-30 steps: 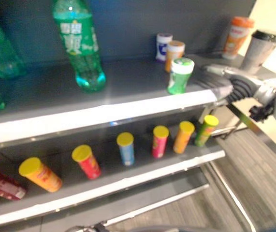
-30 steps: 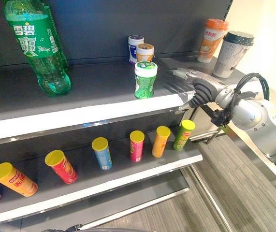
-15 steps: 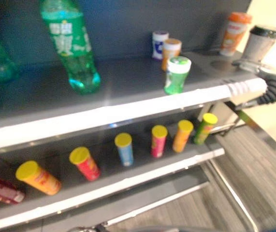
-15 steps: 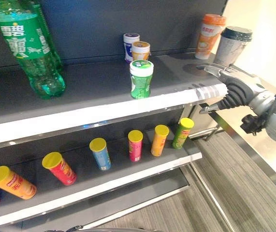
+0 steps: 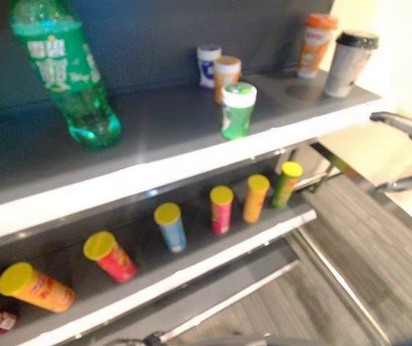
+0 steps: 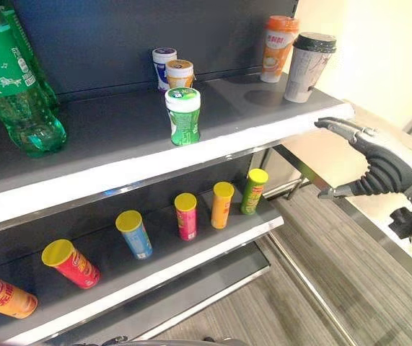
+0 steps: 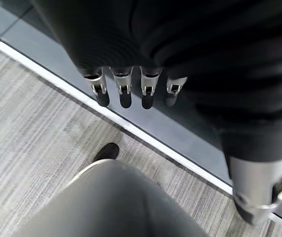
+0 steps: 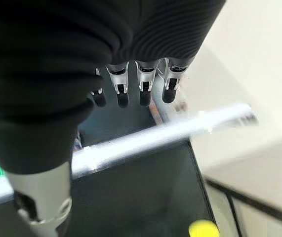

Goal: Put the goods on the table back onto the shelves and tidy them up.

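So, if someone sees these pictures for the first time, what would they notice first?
Probably the big green bottle standing at the left of the upper shelf, and the row of yellow-lidded cans on the shelf below. Then the right hand, open and empty, beside the upper shelf's right end, below two tall cups.
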